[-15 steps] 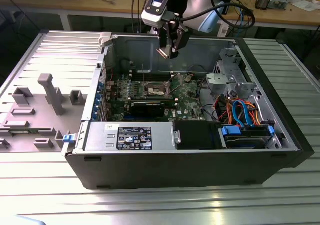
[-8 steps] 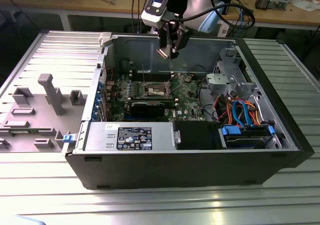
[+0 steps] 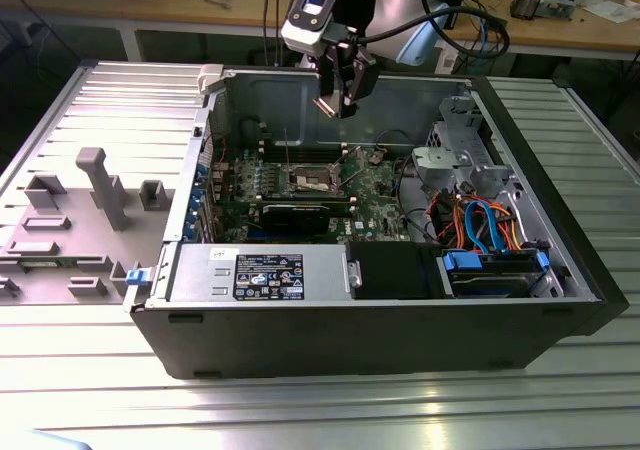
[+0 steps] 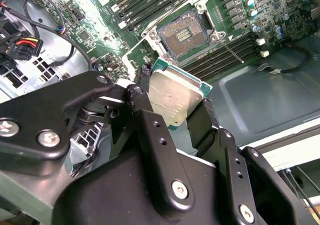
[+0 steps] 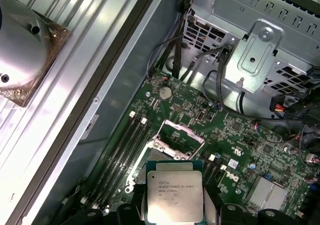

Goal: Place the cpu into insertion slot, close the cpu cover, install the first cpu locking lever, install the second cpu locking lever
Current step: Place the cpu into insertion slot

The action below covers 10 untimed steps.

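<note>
An open computer case (image 3: pixel 380 320) lies on its side on a ribbed metal table (image 3: pixel 300 410), and we look down onto its green motherboard (image 3: pixel 375 185). The single gripper (image 3: pixel 342 105) hangs above the case's open top, near the back wall.

In both wrist views its two black fingers (image 4: pixel 200 120) are pinched on opposite edges of the cpu (image 4: pixel 172 92), a flat square chip whose dull silver top faces the cameras.

Beneath it on the board sits the insertion slot (image 4: pixel 182 35), a square socket with a metal rim and bare contacts. The cpu cover (image 5: pixel 184 129) appears as a thin metal frame swung up and away from the socket, which is open.

The cpu is in the air, well apart from the slot and not yet seated. In the exterior view the slot (image 3: pixel 312 178) lies below the gripper and a little toward the exterior view's left, so we judge that the chip must travel downward and slightly that way.
</note>
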Tool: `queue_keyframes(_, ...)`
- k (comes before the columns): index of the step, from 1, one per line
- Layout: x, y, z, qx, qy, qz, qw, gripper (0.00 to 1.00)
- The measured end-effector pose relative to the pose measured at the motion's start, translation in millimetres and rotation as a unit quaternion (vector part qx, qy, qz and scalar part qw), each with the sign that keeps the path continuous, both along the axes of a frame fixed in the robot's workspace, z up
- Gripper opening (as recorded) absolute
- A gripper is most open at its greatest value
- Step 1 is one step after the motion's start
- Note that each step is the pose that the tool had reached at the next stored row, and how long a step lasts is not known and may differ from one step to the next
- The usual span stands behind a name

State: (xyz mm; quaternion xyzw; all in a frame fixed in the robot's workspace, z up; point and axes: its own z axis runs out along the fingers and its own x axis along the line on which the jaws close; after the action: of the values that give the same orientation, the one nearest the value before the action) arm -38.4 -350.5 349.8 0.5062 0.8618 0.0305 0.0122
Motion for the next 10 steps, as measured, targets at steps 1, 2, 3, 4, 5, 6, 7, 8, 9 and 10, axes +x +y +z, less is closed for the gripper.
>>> queue_keyframes(1,0.0,0.0,0.0,0.0,0.0,-0.002,1.0,0.54)
queue_keyframes(2,0.0,0.0,0.0,0.0,0.0,-0.003,1.0,0.54)
queue_keyframes(3,0.0,0.0,0.0,0.0,0.0,-0.006,0.99998,0.54)
queue_keyframes(4,0.0,0.0,0.0,0.0,0.0,-0.009,0.99996,0.54)
queue_keyframes(5,0.0,0.0,0.0,0.0,0.0,-0.012,0.99993,0.54)
queue_keyframes(6,0.0,0.0,0.0,0.0,0.0,-0.014,0.9999,0.54)
queue_keyframes(7,0.0,0.0,0.0,0.0,0.0,-0.016,0.99988,0.54)
queue_keyframes(8,0.0,0.0,0.0,0.0,0.0,-0.017,0.99986,0.54)
queue_keyframes(9,0.0,0.0,0.0,0.0,0.0,-0.017,0.99985,0.54)
queue_keyframes(10,0.0,0.0,0.0,0.0,0.0,-0.018,0.99985,0.54)
